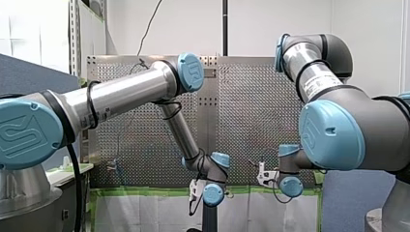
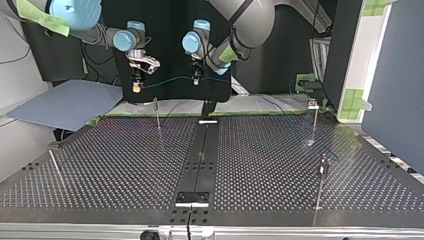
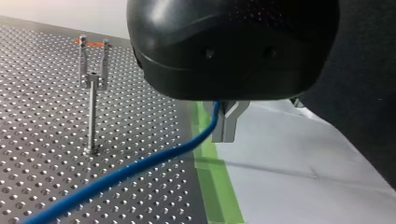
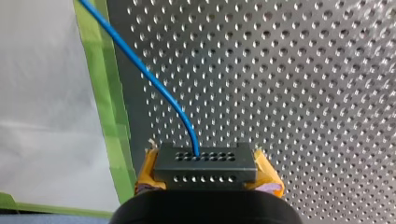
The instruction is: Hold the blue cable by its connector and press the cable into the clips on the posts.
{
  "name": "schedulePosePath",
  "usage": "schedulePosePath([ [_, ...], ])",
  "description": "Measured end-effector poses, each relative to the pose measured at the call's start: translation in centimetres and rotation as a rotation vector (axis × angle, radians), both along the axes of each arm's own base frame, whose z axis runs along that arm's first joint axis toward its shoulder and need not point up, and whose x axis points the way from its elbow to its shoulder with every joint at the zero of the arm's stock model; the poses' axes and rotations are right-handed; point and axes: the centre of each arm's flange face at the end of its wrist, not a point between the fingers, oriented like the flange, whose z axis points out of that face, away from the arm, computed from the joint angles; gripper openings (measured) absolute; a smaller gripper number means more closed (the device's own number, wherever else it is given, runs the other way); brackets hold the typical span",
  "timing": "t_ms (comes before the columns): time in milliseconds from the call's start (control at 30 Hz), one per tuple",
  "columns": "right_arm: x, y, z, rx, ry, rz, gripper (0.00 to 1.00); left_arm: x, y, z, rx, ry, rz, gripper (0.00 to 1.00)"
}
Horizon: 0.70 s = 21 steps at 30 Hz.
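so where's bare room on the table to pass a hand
Top view: table bare between the post at left and two posts at right. Crowded at the far edge: my left gripper and my right gripper with the blue cable.

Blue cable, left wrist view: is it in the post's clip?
No, the blue cable runs clear of the post, and its clip is empty.

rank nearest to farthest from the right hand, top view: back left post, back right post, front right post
1. Back left post, beside the right hand.
2. Back right post, at the view's right.
3. Front right post, nearer the camera.
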Motion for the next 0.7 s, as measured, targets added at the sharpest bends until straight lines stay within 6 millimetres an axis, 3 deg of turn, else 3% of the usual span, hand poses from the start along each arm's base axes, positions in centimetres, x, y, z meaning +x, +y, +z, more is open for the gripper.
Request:
schedulePosePath([
  [700,-3.6,-3.4,0.7,-0.057,-0.039,0.025,0.0,2.3,-5.3,4.3,-0.174,-0.073,0.07,0.01],
])
